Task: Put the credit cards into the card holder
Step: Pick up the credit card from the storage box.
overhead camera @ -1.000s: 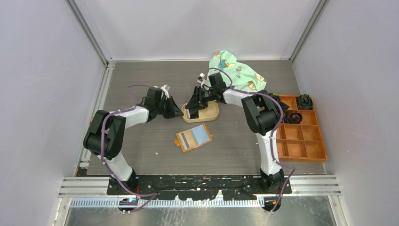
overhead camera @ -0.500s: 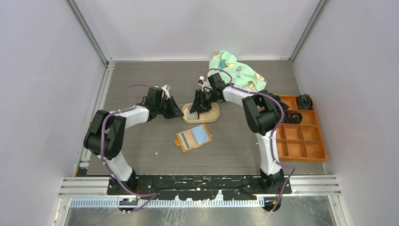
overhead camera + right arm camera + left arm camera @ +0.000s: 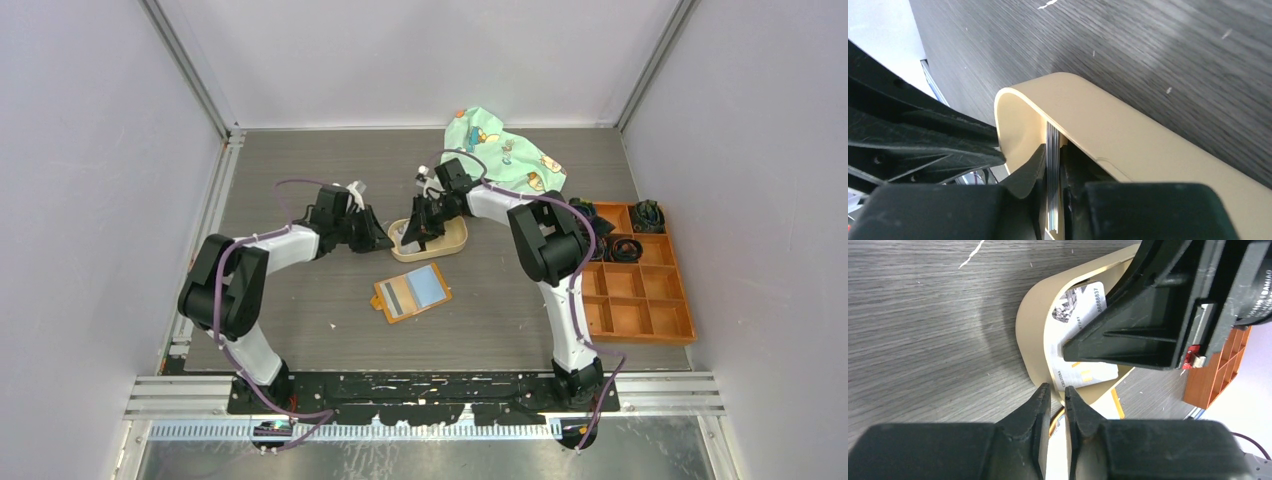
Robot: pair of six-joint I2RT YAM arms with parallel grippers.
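Observation:
A stack of credit cards [image 3: 1051, 134] stands on edge inside the oval tan tray [image 3: 456, 243], and my right gripper [image 3: 1053, 152] is shut on it. In the left wrist view, the same credit cards [image 3: 1083, 315] show their faces in the tray under the right gripper's body [image 3: 1158, 315]. My left gripper [image 3: 1056, 391] sits at the tray's left end, its jaws a narrow slit apart and pinched on the rim [image 3: 1030, 340]. The orange-tan card holder [image 3: 411, 292] lies open on the table in front of the tray, showing a dark-striped card and a light blue one.
An orange compartment box [image 3: 640, 285] holding black parts stands at the right. A green patterned cloth [image 3: 500, 148] lies at the back, behind the tray. The two grippers [image 3: 400, 237] are crowded together at the tray's left end.
My right gripper has moved down into the tray at its left end and closed on the cards. The left gripper has edged slightly toward the tray.

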